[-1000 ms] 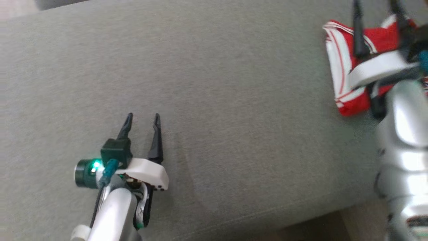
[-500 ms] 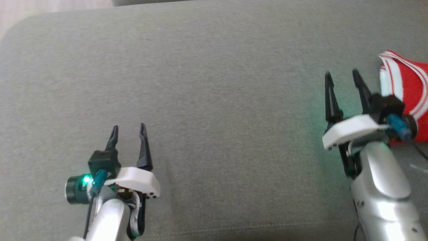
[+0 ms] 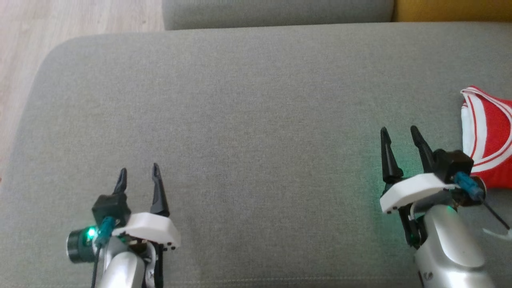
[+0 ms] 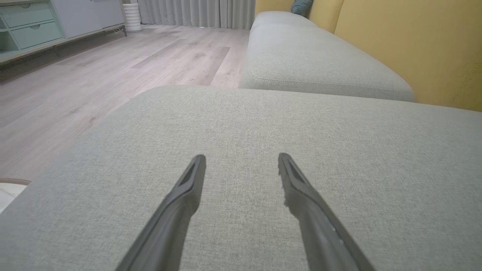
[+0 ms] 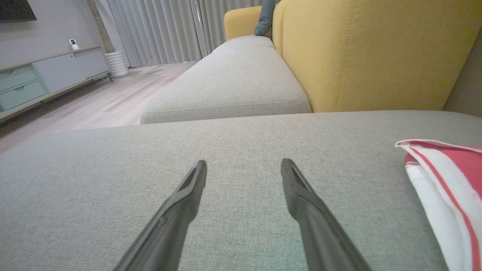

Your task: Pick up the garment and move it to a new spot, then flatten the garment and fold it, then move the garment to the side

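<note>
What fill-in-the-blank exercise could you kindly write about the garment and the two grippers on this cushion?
The red garment with white stripes lies on the grey fabric cushion, toward the robot's ____ side.
The left gripper and the right gripper both stand ____, holding nothing.
Behind the cushion rises a ____ upholstered backrest.
Missing words: right; open; yellow.

Grey sofa seat [image 3: 256, 120], yellow backrest [image 5: 376, 52], pale wood floor [image 4: 113, 67].

The head camera looks down from high above the grey cushion [image 3: 256, 120]. Both wrist cameras sit low and close over that same cushion, looking along it, with the yellow backrest [image 5: 376, 56] on their right.
</note>
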Available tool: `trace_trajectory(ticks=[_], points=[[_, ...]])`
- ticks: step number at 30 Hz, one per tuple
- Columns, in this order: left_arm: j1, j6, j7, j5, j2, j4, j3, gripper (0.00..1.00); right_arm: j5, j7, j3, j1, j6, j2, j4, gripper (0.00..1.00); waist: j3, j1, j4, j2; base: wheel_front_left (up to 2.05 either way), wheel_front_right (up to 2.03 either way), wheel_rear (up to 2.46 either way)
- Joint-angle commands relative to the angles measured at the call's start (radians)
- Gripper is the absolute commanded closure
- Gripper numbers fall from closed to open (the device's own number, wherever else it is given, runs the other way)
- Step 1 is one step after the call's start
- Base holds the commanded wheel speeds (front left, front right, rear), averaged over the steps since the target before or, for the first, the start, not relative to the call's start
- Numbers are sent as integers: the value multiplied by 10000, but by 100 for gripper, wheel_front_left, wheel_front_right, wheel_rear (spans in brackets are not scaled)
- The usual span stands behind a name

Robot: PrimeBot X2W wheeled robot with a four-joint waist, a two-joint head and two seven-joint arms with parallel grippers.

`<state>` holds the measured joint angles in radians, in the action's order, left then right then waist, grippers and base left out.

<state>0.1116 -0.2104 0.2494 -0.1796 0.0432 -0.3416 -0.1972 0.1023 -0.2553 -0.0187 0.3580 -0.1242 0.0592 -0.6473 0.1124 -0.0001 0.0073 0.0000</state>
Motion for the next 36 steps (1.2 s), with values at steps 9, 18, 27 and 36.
trace_trajectory(ticks=[9,18,27,36], points=[[-103,376,124,-124,70,373,655,0,366,-64,-237,-336,-65,-88,407,0,-459,1,-157,0,0,0,0],[-420,581,124,-208,70,335,768,0,376,-64,-282,-632,-65,-89,414,0,-849,1,-261,0,0,0,0],[-514,691,124,-259,70,299,726,0,371,-64,-378,-772,-65,-89,423,0,-971,1,-277,0,0,0,0],[-1002,824,-98,-622,-33,-617,481,100,517,94,-36,-1484,1,-105,-494,100,-992,1,-266,0,0,0,0]])
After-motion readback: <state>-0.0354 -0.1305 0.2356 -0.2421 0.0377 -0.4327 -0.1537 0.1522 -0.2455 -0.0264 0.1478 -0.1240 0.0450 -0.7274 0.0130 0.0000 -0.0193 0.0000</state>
